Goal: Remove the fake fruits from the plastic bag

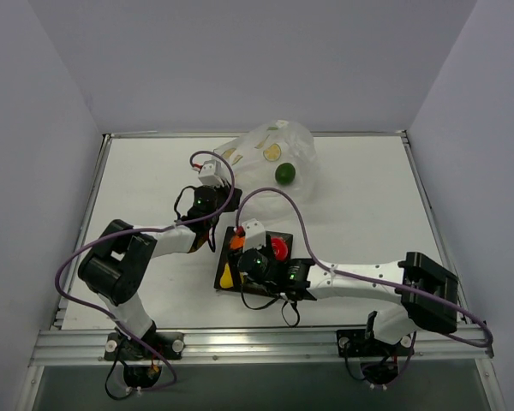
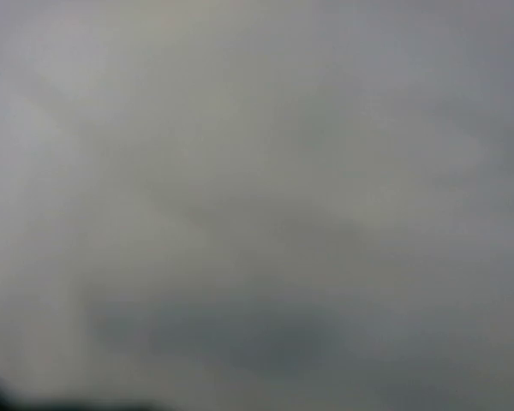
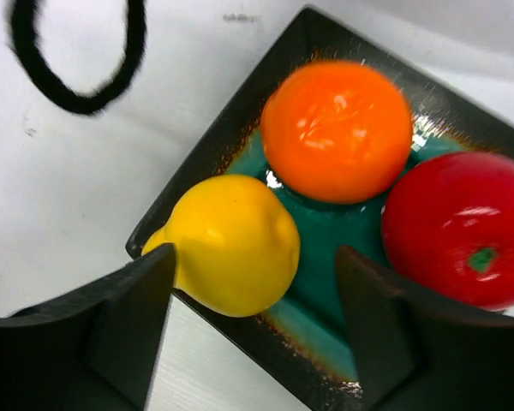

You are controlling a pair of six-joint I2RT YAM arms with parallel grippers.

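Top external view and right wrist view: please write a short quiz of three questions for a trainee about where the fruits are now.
1. True or false: the green fruit lies on the teal plate.
2. How many fruits are on the teal plate? A) one B) two C) three
3. Fill in: the right gripper over the teal plate is ____ (open or shut).

Key
1. False: the green fruit is in the plastic bag.
2. C: orange ball, yellow pear, red fruit.
3. open
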